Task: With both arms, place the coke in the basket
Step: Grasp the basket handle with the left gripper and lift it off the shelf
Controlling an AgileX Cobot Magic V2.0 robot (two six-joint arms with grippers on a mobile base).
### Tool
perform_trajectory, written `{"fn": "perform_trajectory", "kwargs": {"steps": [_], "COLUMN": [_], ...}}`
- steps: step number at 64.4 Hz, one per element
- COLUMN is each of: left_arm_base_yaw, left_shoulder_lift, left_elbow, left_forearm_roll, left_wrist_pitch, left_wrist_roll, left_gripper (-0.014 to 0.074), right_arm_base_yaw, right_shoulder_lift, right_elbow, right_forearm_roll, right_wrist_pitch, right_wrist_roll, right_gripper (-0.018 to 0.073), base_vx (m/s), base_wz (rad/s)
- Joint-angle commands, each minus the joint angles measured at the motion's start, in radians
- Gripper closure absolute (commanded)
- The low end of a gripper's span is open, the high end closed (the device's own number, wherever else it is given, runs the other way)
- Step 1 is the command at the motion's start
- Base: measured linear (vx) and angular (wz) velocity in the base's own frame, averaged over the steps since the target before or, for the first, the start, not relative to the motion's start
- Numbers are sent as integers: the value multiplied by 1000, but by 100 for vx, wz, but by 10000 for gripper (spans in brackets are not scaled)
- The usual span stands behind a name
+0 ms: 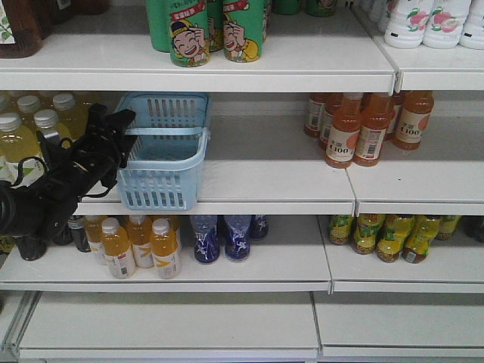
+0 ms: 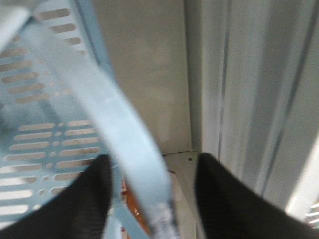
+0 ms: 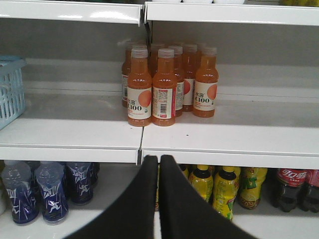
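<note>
Nearest the left wrist camera, the left gripper (image 2: 152, 164) is seen with its fingers (image 2: 84, 199) spread apart. The flat handle (image 2: 124, 134) of the basket (image 1: 162, 189) is seen running between them. Whether it touches either finger cannot be judged through the blur. From the front, this gripper is placed at the basket's left rim, by the handle's end. The basket is set upright on the middle shelf (image 1: 272, 181). The coke can be identified at the far right of the right wrist view; a blurred reddish patch (image 2: 133, 211) is glimpsed under the handle. The right gripper (image 3: 159, 159) is held well to the right of the basket, its fingers pressed together with nothing between them. Orange juice bottles (image 1: 363, 128) are grouped at the same shelf level, well to the right of the basket. Green cans (image 1: 215, 30) are stood on the shelf above the basket, and dark blue bottles (image 1: 223, 238) are ranged below it.
</note>
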Motion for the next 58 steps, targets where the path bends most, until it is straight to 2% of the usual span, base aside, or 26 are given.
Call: {"fn": "perform_trajectory", "kwargs": {"steps": [1, 6, 15, 19, 32, 38, 40, 44, 58], "left_arm_base_yaw": [-2, -2, -2, -2, -3, -3, -3, -13, -56], "left_shoulder_lift": [-42, -42, -42, -42, -43, -45, -45, -69, -225], "left_elbow": [-19, -19, -19, -19, -19, -10, 2, 47, 296], "left_forearm_roll": [32, 107, 316, 425, 835, 977, 1003, 1051, 1035], "left_wrist_pitch": [-43, -68, -177, -230, -362, -431, -466, -464, -464], "left_wrist_roll": [-17, -17, -39, -97, -362, -375, -375, -374, -350], "left_gripper": [474, 608, 605, 604, 604, 604, 604, 604, 604], "right_arm_base_yaw": [-1, -1, -1, -1, -1, -1, -1, -1, -1], "right_shoulder_lift": [-18, -18, -18, -18, -18, -18, -18, -18, -18], "right_elbow": [11, 11, 11, 11, 11, 11, 11, 11, 11], "right_forearm_roll": [-13, -13, -13, -13, -13, -13, -13, -13, -13], "right_wrist_pitch": [-72, -72, -72, -72, -72, -72, -72, -72, -72], "right_wrist_roll": [-7, -7, -7, -7, -7, -7, -7, -7, -7], "right_gripper": [564, 564, 564, 564, 564, 564, 564, 564, 564], "base_vx": [0, 0, 0, 0, 0, 0, 0, 0, 0], "base_wz": [0, 0, 0, 0, 0, 0, 0, 0, 0]}}
